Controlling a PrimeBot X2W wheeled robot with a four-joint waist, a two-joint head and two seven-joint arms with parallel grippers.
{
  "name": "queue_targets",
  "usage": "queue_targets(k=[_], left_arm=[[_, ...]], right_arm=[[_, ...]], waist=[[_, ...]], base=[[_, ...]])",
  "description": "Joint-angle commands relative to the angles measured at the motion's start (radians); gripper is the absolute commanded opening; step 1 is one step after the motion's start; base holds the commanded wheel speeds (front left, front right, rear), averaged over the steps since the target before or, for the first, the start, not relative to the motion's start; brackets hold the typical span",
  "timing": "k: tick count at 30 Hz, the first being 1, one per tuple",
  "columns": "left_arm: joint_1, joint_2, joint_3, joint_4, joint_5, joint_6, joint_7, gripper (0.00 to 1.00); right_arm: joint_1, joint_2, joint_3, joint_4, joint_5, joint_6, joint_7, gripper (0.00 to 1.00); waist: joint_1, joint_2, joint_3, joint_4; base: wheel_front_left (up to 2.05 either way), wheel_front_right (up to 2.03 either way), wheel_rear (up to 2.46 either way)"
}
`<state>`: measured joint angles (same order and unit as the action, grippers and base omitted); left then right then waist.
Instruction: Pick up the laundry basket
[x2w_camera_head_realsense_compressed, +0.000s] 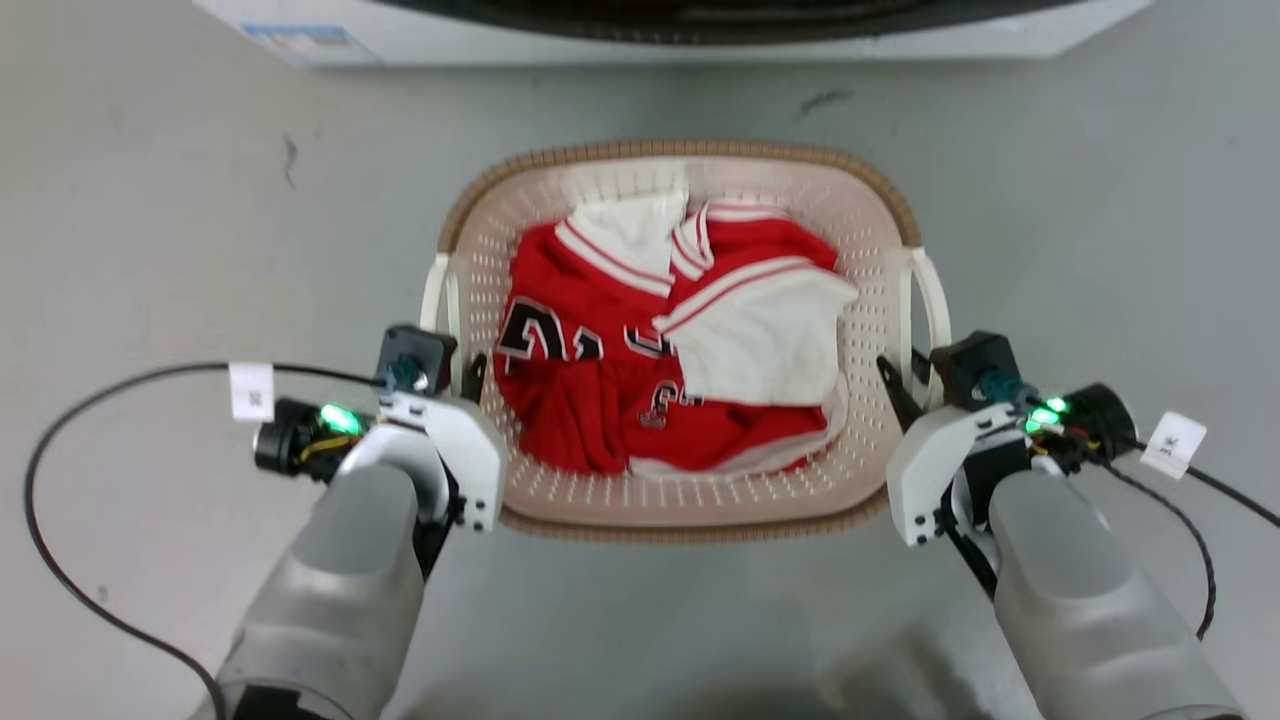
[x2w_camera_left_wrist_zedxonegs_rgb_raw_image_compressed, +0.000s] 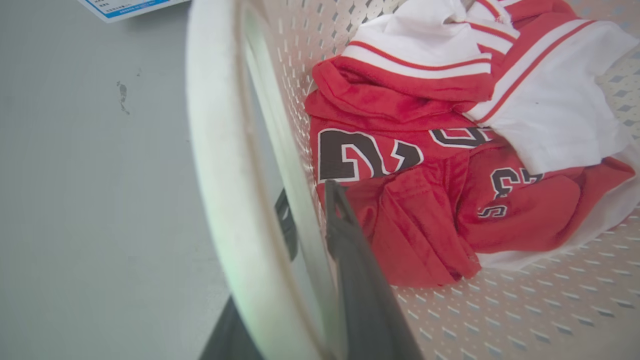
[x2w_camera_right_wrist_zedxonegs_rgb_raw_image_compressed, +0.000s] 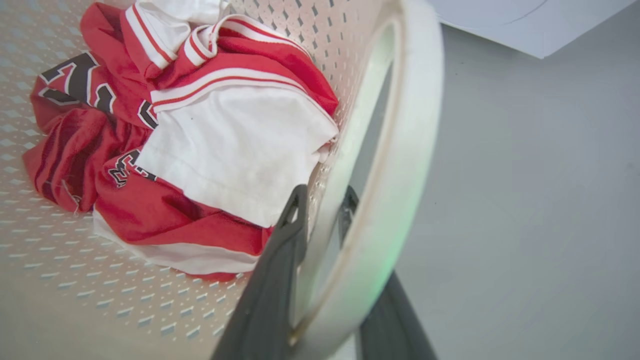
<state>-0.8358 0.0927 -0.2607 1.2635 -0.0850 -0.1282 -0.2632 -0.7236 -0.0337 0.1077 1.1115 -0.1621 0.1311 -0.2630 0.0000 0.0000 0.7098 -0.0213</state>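
Laundry basket (x2w_camera_head_realsense_compressed: 680, 152) with left fingers (x2w_camera_left_wrist_zedxonegs_rgb_raw_image_compressed: 350, 260) and right fingers (x2w_camera_right_wrist_zedxonegs_rgb_raw_image_compressed: 280, 260) clamped on its side walls.

The red jersey (x2w_camera_left_wrist_zedxonegs_rgb_raw_image_compressed: 400, 105) lying in the laundry basket (x2w_camera_head_realsense_compressed: 480, 260) bears large black numerals edged in white: a clear "2", then a second digit lost in a fold. On the red cloth beside it, smaller black print gives a "3" followed by a partly hidden character, with an "S" below. The blue-and-white label (x2w_camera_head_realsense_compressed: 300, 42) on the white appliance (x2w_camera_head_realsense_compressed: 700, 38) and the two white tags (x2w_camera_head_realsense_compressed: 251, 390) carry marks too small to read.
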Motion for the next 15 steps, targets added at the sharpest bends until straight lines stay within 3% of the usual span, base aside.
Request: queue_targets(k=[1, 15], left_arm=[[0.020, 0.021, -0.008, 0.008, -0.002, -0.002, -0.002, 0.00], [0.160, -0.012, -0.096, 0.024, -0.126, -0.003, 0.057, 0.00]], right_arm=[[0.019, -0.030, 0.003, 0.011, 0.001, -0.001, -0.003, 0.00], [0.098, -0.025, 0.099, 0.110, 0.077, -0.001, -0.004, 0.00]], waist=[[0.0000, 0.0000, -0.060, 0.002], [0.0000, 0.0000, -0.270, 0.024]], base=[[0.00, 0.00, 0.00], [0.00, 0.00, 0.00]])
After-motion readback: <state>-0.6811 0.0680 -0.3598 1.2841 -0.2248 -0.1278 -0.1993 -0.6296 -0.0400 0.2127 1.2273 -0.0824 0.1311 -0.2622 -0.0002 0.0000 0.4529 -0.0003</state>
